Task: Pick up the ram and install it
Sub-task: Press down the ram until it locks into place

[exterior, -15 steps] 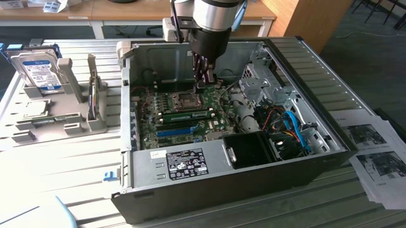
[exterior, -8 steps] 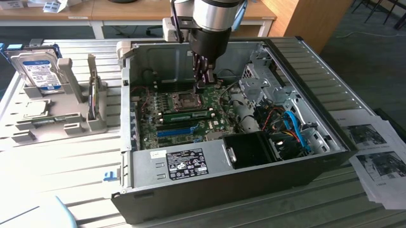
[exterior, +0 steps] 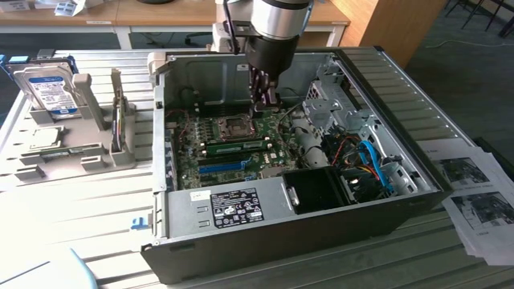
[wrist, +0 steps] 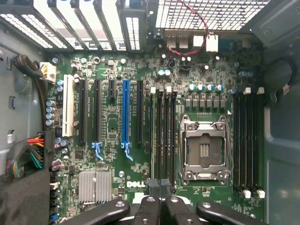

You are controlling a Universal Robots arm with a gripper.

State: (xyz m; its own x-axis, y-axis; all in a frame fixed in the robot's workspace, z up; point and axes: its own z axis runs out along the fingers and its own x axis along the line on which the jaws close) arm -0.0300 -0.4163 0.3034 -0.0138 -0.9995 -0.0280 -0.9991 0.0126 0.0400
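Just above the motherboard (exterior: pixel 189 144), gripper (exterior: pixel 263 108), jaws pressed together.
Ram (exterior: pixel 238 146) lies beside the socket (exterior: pixel 237 125); seating likely wants even, straight pressure.

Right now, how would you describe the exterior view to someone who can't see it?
A robot arm reaches down into an open computer case, its shut hand low over the motherboard near the processor socket. The green ram sits along the board close by; a hard drive stands in a rack outside.
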